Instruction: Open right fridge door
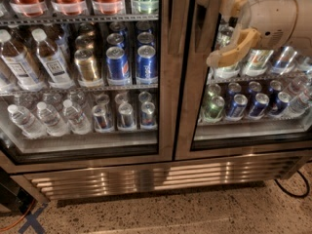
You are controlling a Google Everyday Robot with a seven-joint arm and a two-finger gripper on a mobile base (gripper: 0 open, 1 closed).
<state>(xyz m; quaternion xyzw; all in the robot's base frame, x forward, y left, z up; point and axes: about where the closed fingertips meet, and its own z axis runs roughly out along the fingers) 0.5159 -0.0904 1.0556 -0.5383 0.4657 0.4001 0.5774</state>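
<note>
Gripper: the gripper [208, 28] hangs in front of the upper part of the right fridge door [185, 121], at the end of the white arm [278, 18] that reaches in from the top right.
Tool state: its two tan fingers [229, 50] stand apart, one high and one lower, with nothing held between them.
Door: we see it shut, its steel frame flush with the left door [165, 82] along the middle seam.
Why there: we judge the gripper sits by the inner edge of the frame because that is the free side of the door, and spread fingers can take hold of the upright handle bar there.
Progress: approach only; the pull has not begun.
Next move: we think the fingers must hook or grip the handle bar by the seam, then draw outward in an arc.
Risk: the steel is smooth, so a shallow hold could slip off.
Behind the glass: cans [237, 106] in rows on the shelves, safe so long as the door swings gently.
</note>
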